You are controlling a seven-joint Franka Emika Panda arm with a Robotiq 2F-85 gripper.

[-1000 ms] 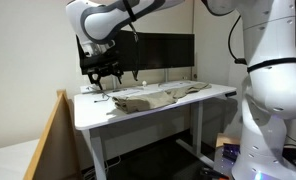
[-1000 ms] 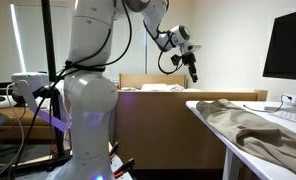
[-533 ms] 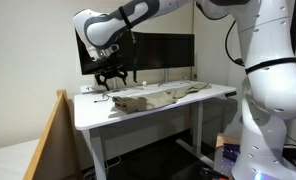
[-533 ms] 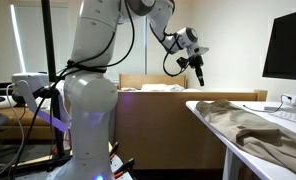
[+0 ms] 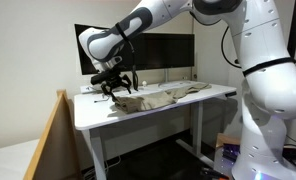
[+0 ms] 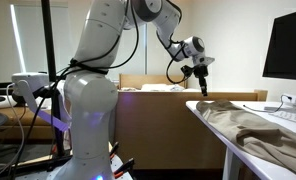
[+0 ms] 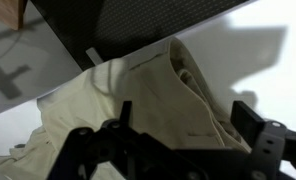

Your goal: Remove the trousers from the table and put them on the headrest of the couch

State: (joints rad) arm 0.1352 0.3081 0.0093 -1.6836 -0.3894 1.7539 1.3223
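The trousers (image 5: 153, 98) lie rumpled across the white table (image 5: 210, 97), in front of the monitors (image 5: 163, 48); none of the cloth is lifted. The gripper (image 5: 116, 86) hangs just above their end nearest the couch. In the wrist view its fingers (image 7: 260, 142) are spread wide over the fabric and hold nothing. The task looks barely begun: 0 of its steps are complete. The grasp, the lift and the carry to the tan headrest of the couch (image 5: 50, 140) all remain.

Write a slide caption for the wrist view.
Gripper with fingers open, poised over rumpled beige trousers on the white table.
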